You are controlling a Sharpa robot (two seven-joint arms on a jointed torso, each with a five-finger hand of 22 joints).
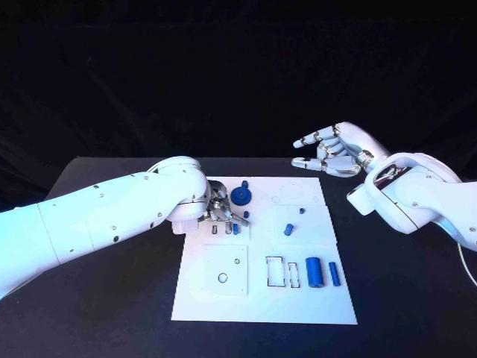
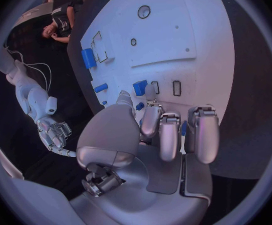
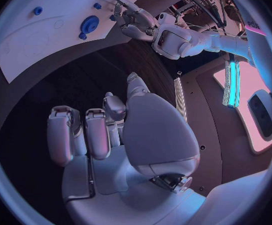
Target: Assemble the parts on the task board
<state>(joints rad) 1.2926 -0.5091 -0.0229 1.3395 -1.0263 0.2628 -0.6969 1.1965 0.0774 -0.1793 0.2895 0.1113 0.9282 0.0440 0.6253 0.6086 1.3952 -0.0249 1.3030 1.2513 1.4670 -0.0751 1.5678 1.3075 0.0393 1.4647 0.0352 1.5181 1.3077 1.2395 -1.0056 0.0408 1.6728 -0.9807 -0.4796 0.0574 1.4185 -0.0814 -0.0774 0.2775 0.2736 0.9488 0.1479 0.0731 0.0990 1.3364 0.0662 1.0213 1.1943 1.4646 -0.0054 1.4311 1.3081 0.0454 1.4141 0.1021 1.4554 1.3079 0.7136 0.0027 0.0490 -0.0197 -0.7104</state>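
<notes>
The white task board (image 1: 265,298) lies in the middle of the table. My left hand (image 1: 223,212) hovers over its far left part, thumb and a finger above a small blue piece (image 1: 233,226) at a rectangular slot, not yet gripping it. A round blue gear-like part (image 1: 242,196) stands just behind the hand. Two small blue parts (image 1: 299,209) (image 1: 289,229) sit mid-board. A thick blue cylinder (image 1: 315,271) and a thin blue pin (image 1: 335,274) lie at the near right. My right hand (image 1: 335,151) hangs raised beyond the board's far right corner, holding nothing.
Black outlined slots (image 1: 282,271) and a round hole (image 1: 223,277) mark the board's near half. The black table (image 1: 99,298) spreads on both sides of the board. In the right wrist view the gear-like part (image 3: 89,23) is seen on the board and my left hand (image 3: 136,20) over the board (image 3: 35,50).
</notes>
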